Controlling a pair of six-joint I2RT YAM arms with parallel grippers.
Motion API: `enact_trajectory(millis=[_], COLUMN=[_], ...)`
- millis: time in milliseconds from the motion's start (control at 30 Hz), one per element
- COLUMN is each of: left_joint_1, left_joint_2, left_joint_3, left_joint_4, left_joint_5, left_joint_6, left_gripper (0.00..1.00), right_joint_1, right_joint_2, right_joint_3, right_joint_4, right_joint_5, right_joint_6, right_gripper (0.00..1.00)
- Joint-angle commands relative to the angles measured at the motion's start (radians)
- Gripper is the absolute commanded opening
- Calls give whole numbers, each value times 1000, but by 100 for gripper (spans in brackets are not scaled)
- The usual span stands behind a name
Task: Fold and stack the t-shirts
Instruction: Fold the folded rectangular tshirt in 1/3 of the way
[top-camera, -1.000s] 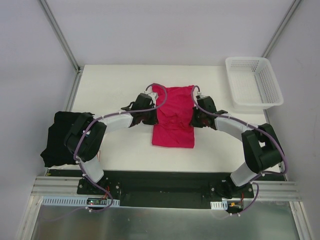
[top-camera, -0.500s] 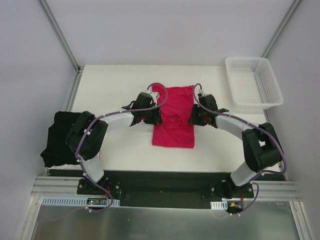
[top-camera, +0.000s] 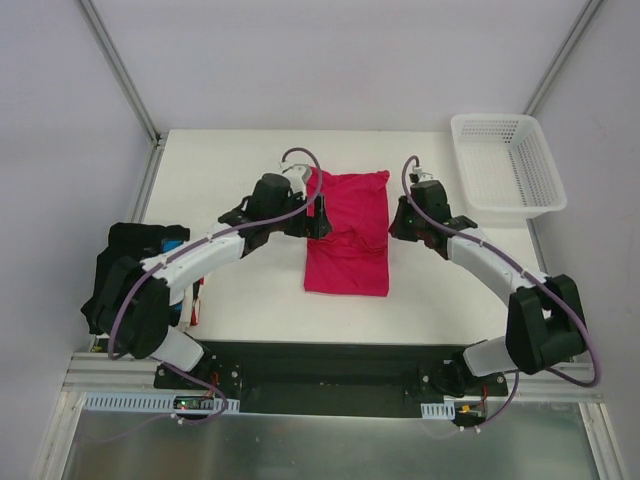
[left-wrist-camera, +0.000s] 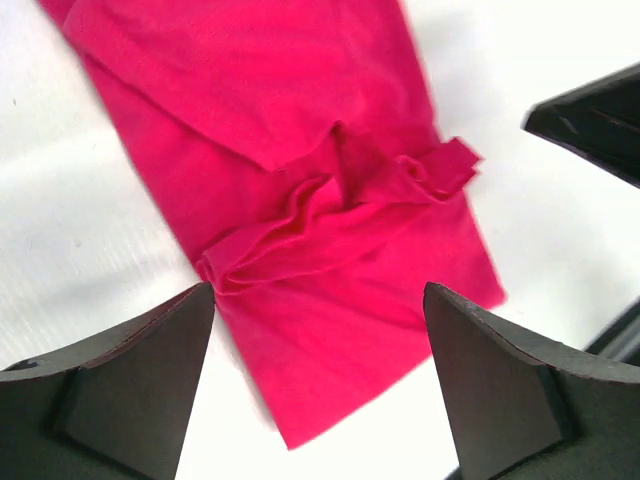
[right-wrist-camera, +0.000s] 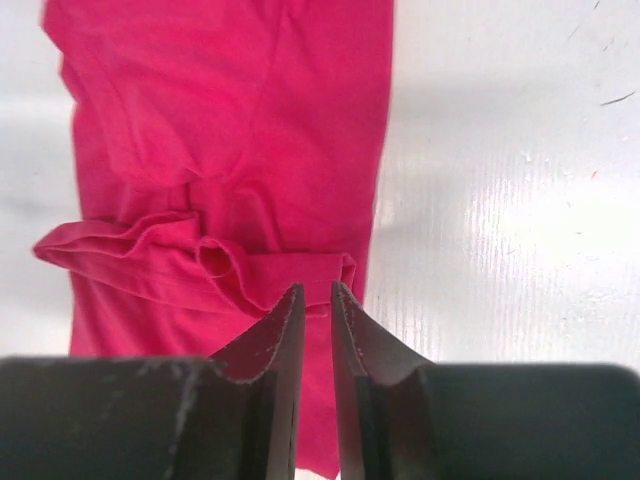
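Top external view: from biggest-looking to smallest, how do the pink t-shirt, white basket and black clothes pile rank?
1. Pink t-shirt and white basket: look alike, too close to rank.
2. Black clothes pile: smallest showing, though the left arm hides part.

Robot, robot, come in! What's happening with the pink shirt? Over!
Left gripper wide open, empty. Right gripper open only a slit, empty. Crimson t-shirt on table, folded narrow, bunched across the middle. Nothing in the way.
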Motion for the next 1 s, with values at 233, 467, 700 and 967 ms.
enact_trajectory(millis=[233, 467, 700, 967], left_joint_1=[-203, -251, -261, -260], left_joint_2=[-184, -38, 72, 141], left_joint_3=[-72, -104, -106, -73], left_joint_4=[-40, 72, 121, 121], left_joint_5=[-95, -49, -18, 12], left_joint_6=[-6, -21, -43, -40], left_gripper=[88, 89, 88, 89], right_joint_1=[101, 205, 210, 212], right_joint_2=[-153, -13, 135, 220], right_joint_3=[-104, -69, -23, 33], right_joint_4=[50, 113, 145, 150], right_joint_5=[-47, -78, -120, -150], right_joint_6=[77, 106, 113, 133], right_gripper=[1, 2, 2, 1])
